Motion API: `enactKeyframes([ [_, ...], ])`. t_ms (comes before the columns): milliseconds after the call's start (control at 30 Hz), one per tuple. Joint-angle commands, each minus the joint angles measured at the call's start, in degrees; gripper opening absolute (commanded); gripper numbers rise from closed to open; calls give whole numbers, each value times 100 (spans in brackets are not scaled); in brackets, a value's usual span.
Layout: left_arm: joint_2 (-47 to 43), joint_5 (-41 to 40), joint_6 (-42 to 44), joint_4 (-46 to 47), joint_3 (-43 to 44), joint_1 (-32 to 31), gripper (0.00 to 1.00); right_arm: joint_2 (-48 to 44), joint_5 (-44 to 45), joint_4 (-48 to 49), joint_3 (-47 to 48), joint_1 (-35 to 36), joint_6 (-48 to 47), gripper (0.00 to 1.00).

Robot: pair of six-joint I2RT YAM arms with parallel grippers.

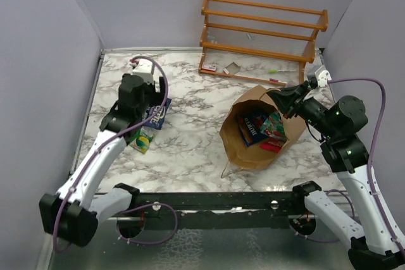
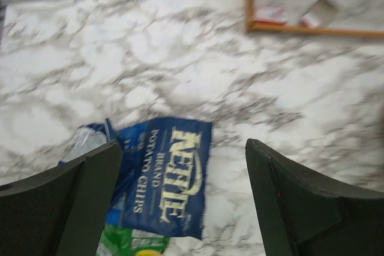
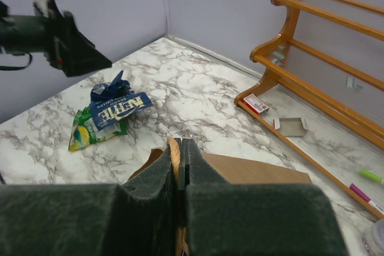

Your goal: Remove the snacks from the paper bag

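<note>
Snacks partly unpacked from the brown kraft paper bag (image 1: pixel 248 155).
Its handle is pinched by the closed right gripper (image 3: pixel 179 149); a dark blue packet (image 1: pixel 253 126) and a teal-red packet (image 1: pixel 274 124) are seen inside. The left gripper (image 2: pixel 181 155) is spread open above a blue Kettle chip packet (image 2: pixel 168 181) on the table (image 1: pixel 190 150). The handle is best held taut.

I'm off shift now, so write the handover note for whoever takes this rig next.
Left gripper: open and empty, above the blue Kettle packet on the left of the table.
Right gripper: shut on the handle of the paper bag.
Done: the blue Kettle packet is out and lies partly over the green-yellow packet, which is out too.
Left: a dark blue packet, a teal-red packet and a small red packet are inside the bag.
</note>
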Motion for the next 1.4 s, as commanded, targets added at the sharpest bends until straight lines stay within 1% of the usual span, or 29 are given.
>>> enactKeyframes([
  [0, -982, 2036, -820, 972, -414, 11, 87, 4, -23, 229, -10, 12, 45, 2],
  [133, -1221, 3179, -1825, 1654, -837, -29, 85, 81, -50, 249, -2, 12, 40, 2],
  [200, -1318, 3630, -2400, 2382, -1268, -188, 84, 120, -73, 277, 4, 12, 92, 2],
  [267, -1457, 3526, -2721, 3120, -1704, -607, 84, 140, -115, 291, -3, 12, 131, 2],
  [300, -1487, 3274, -2741, 3345, -1847, -907, 83, 149, -130, 302, -15, 12, 152, 2],
  [333, -1478, 2923, -2707, 3353, -1909, -1253, 83, 150, -141, 304, -14, 12, 173, 2],
  [467, -1232, 1602, -2772, 3408, -1989, -2594, 73, 179, -158, 296, 2, 12, 202, 2],
  [533, -1034, 822, -2905, 3419, -1995, -3256, 71, 200, -158, 302, 9, 12, 210, 2],
  [567, -908, 417, -2919, 3392, -1960, -3742, 70, 209, -160, 305, 14, 12, 222, 2],
  [633, -604, -618, -2863, 3224, -1781, -4450, 68, 219, -182, 320, 15, 12, 243, 2],
  [700, -223, -1621, -2935, 2875, -1454, -5060, 64, 224, -207, 331, 12, 12, 262, 2],
  [733, -6, -2069, -3088, 2621, -1247, -5265, 63, 229, -213, 325, 16, 12, 268, 2],
  [767, 197, -2442, -3453, 2296, -969, -5420, 62, 229, -226, 318, 16, 12, 268, 2],
  [833, 587, -3005, -4498, 1436, -535, -5593, 58, 230, -224, 305, 21, 12, 244, 2],
  [867, 762, -3076, -4778, 1198, -345, -5643, 56, 229, -221, 297, 16, 12, 246, 2],
  [967, 1319, -3178, -5187, 772, 231, -5801, 55, 229, -230, 275, 15, 12, 237, 2],
  [1000, 1500, -3156, -5322, 702, 362, -5821, 52, 222, -229, 270, 15, 12, 240, 2],
  [1033, 1670, -3079, -5541, 600, 491, -5825, 49, 209, -231, 268, 16, 12, 245, 2],
  [1100, 2013, -2841, -5943, 305, 769, -5825, 47, 191, -238, 282, -2, 12, 263, 2],
  [1167, 2311, -2674, -6150, 68, 1081, -5835, 47, 177, -237, 305, -5, 12, 271, 2],
  [1367, 3073, -2615, -6678, -578, 1742, -5865, 49, 191, -278, 307, 3, 12, 268, 2],
])
